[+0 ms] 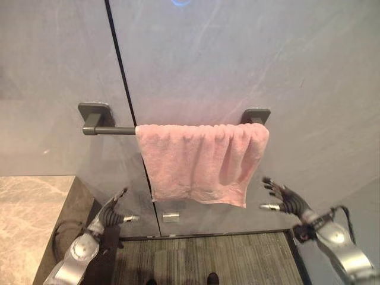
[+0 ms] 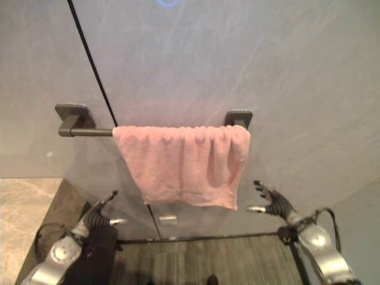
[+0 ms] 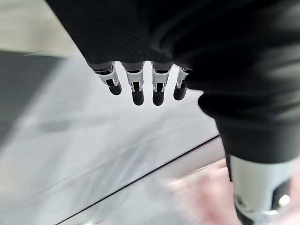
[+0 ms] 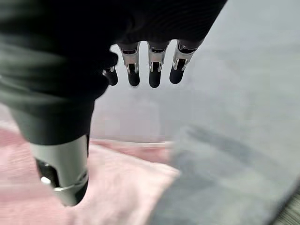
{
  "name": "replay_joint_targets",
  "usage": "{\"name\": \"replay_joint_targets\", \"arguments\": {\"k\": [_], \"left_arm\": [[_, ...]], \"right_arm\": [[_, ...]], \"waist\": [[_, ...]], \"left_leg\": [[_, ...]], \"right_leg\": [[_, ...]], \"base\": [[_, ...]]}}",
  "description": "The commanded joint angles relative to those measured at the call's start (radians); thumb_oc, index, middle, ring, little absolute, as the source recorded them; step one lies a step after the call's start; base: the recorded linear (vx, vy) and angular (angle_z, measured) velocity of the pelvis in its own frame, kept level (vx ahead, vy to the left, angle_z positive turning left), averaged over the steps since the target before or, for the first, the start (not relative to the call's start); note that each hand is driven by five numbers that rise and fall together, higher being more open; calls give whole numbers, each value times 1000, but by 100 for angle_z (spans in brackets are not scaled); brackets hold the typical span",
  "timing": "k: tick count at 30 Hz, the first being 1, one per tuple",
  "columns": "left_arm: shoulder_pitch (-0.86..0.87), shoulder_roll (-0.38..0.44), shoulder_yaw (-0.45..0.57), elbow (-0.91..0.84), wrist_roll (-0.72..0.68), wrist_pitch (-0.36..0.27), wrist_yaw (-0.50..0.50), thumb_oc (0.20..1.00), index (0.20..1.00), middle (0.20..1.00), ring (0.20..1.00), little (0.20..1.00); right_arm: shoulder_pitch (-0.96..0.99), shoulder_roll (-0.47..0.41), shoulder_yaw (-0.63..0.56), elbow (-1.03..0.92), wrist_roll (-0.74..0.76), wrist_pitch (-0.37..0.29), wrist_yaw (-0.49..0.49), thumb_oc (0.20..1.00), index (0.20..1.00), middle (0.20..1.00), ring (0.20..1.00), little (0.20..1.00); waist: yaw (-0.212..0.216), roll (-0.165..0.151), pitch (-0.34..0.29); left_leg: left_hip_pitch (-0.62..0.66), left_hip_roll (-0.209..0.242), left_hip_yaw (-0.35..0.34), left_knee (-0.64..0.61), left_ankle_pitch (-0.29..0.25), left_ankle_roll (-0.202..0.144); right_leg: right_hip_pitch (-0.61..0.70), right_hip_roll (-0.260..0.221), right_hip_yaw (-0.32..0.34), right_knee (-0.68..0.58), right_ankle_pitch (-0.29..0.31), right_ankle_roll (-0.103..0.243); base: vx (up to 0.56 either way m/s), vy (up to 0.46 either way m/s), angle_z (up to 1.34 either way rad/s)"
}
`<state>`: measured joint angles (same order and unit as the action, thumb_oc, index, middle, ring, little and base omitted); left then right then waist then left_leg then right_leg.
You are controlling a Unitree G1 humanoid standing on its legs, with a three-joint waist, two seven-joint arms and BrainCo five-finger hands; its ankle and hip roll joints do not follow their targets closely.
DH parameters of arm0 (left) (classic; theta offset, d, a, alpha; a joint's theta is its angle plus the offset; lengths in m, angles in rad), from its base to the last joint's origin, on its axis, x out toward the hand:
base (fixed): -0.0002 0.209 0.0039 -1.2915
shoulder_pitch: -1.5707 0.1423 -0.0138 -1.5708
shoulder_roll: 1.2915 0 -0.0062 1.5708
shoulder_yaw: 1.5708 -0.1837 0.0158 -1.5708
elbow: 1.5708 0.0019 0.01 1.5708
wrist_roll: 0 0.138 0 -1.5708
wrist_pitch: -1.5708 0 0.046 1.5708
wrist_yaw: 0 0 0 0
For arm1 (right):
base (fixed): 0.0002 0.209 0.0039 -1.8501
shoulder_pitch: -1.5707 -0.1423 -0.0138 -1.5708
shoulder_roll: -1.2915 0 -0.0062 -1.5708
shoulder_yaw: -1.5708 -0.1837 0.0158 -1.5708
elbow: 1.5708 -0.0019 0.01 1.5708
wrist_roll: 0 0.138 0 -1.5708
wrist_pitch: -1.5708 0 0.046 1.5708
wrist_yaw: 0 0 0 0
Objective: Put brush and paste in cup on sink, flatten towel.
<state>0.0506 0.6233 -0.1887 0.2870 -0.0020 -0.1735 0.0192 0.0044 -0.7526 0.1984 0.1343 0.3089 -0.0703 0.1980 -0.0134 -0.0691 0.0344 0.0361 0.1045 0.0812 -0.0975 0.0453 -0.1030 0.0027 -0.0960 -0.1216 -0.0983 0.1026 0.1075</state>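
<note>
Towel: a pink terry-cloth towel point(image 1: 202, 163) with a soft, nubby pile hangs folded over a dark grey metal towel bar point(image 1: 113, 130). Its top edge is bunched into small gathers along the bar, and vertical folds run down its right half. The lower hem slants, dropping lowest at the right corner.

Bar: a straight, slim rod held by two squared dark mounts, one at the left point(image 1: 95, 113) and one at the right point(image 1: 256, 115). The towel covers the right stretch of the rod up to the right mount; the left stretch is bare.

Wall: smooth grey stone-look panels point(image 1: 285, 77) with faint pale veining, split by a thin black vertical seam point(image 1: 122, 71) that passes behind the bar and the towel's left edge.

Left hand: the left hand point(image 1: 111, 212) is raised below and to the left of the towel, apart from it, fingers straight and relaxed, grasping nothing.

Right hand: the right hand point(image 1: 284, 198) is just beside the towel's lower right corner, not touching it, fingers spread and released, thumb held apart; the right wrist view shows pink cloth point(image 4: 117, 187) past the thumb.

Surroundings: a beige marbled stone counter point(image 1: 29, 219) lies at lower left, a dark ribbed floor mat point(image 1: 225, 258) lies below the wall, and a small silver rectangular fitting point(image 1: 171, 217) sits low on the wall under the towel.
</note>
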Motion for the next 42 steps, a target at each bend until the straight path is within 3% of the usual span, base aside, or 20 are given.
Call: {"name": "replay_joint_targets", "arguments": {"k": [1,14,16,17,18,19,20,23,26,32,34,38,39,42], "left_arm": [[-134,16,-56,10,-63,-59,21,1000,1000,1000,1000,1000],[-265,-93,-183,74,-135,-51,18,1000,1000,1000,1000,1000],[-307,-137,-218,98,-149,-48,34,1000,1000,1000,1000,1000],[-319,-158,-228,102,-162,-46,39,1000,1000,1000,1000,1000],[-327,-176,-240,109,-175,-44,40,1000,1000,1000,1000,1000],[-342,-185,-253,118,-187,-42,39,275,275,275,275,275],[-338,-197,-259,111,-201,-43,37,200,200,200,200,200],[-324,-212,-255,99,-208,-38,41,200,200,200,200,200],[-265,-204,-218,15,-214,-36,35,200,200,200,200,200],[-182,-86,-127,-255,-129,-63,-2,200,200,200,200,200],[-140,-78,-61,-412,-107,-118,36,200,200,200,200,200],[-81,-135,-30,-453,-73,-159,136,200,200,200,200,200],[-45,-161,-22,-436,-6,-161,227,200,200,200,200,200],[-23,-198,-37,-347,-16,-131,310,200,200,200,200,200]], "right_arm": [[-122,-30,44,31,33,-29,-14,1000,1000,1000,1000,1000],[-344,93,259,169,46,5,6,1000,1000,1000,1000,1000],[-390,145,293,186,53,6,-13,1000,1000,1000,1000,1000],[-401,164,306,187,63,7,-13,824,824,824,824,824],[-411,181,318,189,69,7,-14,294,294,294,294,294],[-418,192,323,195,80,9,-23,200,200,200,200,200],[-414,208,318,203,102,14,-31,200,200,200,200,200],[-402,228,311,193,117,14,-36,200,200,200,200,200],[-308,225,224,89,110,-4,-62,200,200,200,200,200],[-127,188,69,-168,155,-57,-27,200,200,200,200,200],[-68,209,24,-323,242,-101,12,200,200,200,200,200],[-39,269,29,-367,321,-132,-9,200,200,200,200,200],[-34,303,49,-348,296,-142,-51,200,200,200,200,200],[-60,303,99,-278,68,-114,-192,200,200,200,200,200]], "waist": [[9,2,7],[15,3,5],[13,4,6],[12,4,6],[11,4,7],[10,5,8],[10,5,9],[11,4,9],[10,4,11],[12,2,13],[15,-4,10],[21,-11,8],[28,-13,7],[34,-13,5]], "left_leg": [[-21,-36,17,10,23,0],[7,-42,27,10,12,12],[14,-41,29,10,10,12],[17,-41,29,10,8,12],[18,-41,29,10,7,13],[18,-42,29,10,8,14],[18,-42,29,10,8,15],[18,-43,29,10,7,17],[19,-44,31,10,4,20],[8,-44,28,10,0,18],[-1,-44,23,10,0,14],[-6,-43,20,10,-2,11],[-8,-43,17,10,-1,10],[-7,-45,17,10,0,11]], "right_leg": [[62,-19,-4,17,-36,46],[76,-28,6,35,-42,41],[82,-30,7,39,-46,40],[83,-30,6,39,-46,39],[84,-30,6,39,-47,39],[85,-30,6,39,-47,39],[86,-30,6,39,-48,39],[86,-32,6,39,-49,40],[86,-34,8,35,-48,43],[82,-38,2,28,-50,48],[78,-40,-3,24,-51,49],[80,-40,-8,21,-54,49],[81,-39,-11,18,-55,48],[85,-37,-11,14,-53,46]], "base": [[0,0,0],[2,8,0],[6,7,-2],[0,0,0],[0,0,0],[0,0,0],[0,0,0],[0,0,0],[12,3,0],[5,0,0],[0,0,0],[0,0,0],[0,0,0],[0,0,0]]}}
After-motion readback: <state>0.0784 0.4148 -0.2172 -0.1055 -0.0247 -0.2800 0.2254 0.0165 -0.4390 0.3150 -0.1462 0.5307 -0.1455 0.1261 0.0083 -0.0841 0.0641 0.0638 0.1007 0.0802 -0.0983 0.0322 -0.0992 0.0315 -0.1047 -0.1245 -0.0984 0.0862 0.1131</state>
